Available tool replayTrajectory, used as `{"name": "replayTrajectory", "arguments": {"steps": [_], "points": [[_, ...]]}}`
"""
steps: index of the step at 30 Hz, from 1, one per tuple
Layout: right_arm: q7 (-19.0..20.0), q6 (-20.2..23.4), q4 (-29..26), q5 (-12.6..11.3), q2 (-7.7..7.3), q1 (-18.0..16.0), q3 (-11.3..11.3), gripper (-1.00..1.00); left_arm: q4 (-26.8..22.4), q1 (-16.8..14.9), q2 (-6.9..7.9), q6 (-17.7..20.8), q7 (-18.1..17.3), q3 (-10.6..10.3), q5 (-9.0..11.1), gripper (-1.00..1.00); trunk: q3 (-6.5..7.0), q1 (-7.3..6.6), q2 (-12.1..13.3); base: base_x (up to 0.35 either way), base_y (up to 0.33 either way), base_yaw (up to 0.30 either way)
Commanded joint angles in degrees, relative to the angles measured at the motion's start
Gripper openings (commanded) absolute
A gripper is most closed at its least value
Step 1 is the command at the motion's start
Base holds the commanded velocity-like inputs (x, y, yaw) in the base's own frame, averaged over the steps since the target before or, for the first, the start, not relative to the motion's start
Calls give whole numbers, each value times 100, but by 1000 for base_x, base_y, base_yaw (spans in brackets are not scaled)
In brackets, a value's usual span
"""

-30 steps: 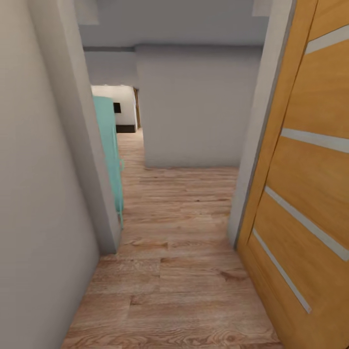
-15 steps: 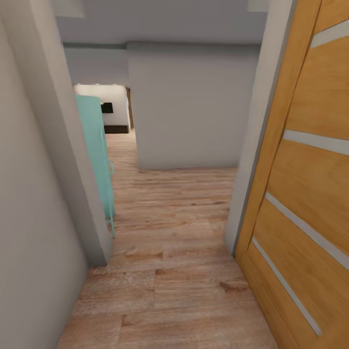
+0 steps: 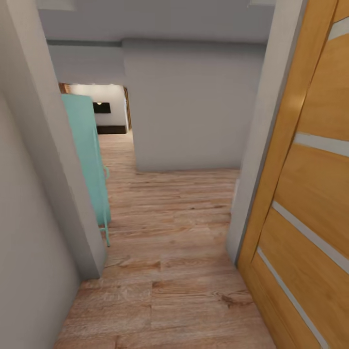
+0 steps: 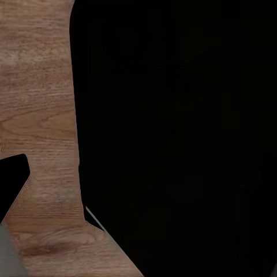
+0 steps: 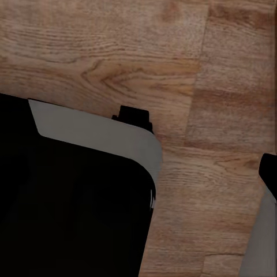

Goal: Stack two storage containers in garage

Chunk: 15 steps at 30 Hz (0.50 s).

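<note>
Grippers: neither wrist view shows fingertips clearly, so whether the left or right gripper is open or closed cannot be told. Left wrist view: a large black body (image 4: 173, 133) of the robot covers most of the frame, with wood-plank floor (image 4: 40, 115) beside it and a second small black part (image 4: 11, 182) at the edge. Right wrist view: a black body with a pale grey rounded rim (image 5: 98, 135) lies over the plank floor (image 5: 115, 52); a small black block (image 5: 135, 114) juts just beyond the rim, and another grey-and-black part (image 5: 266, 213) sits at the frame edge.

Task objects: the storage containers are not identifiable in any of the three views. Head view: a corridor of light wood-plank flooring (image 3: 169, 252) runs forward. At right, a wood-panelled door (image 3: 310, 194) with pale horizontal strips stands open against a grey door frame (image 3: 257, 145). At left, a grey wall (image 3: 29, 218) ends in a projecting corner (image 3: 63, 169); just behind that corner stands a turquoise panel (image 3: 89, 155) with thin turquoise legs reaching the floor. Ahead, a plain grey wall block (image 3: 189, 106) closes the corridor, and to its left an opening (image 3: 109, 114) leads to a brighter room with a white wall and a dark rectangular shape on it
</note>
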Motion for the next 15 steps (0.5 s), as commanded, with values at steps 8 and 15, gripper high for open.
{"name": "replayTrajectory", "arguments": {"steps": [8,15], "points": [[-2,-33,18,-48,5,-6,48,100,-1,-2,1,-4,-10,6,4,100,-5,3,-2,288,0,0],[0,-33,18,-48,2,-3,48,100,-1,-2,1,-4,-10,6,2,100,-5,3,-2,281,0,0]]}}
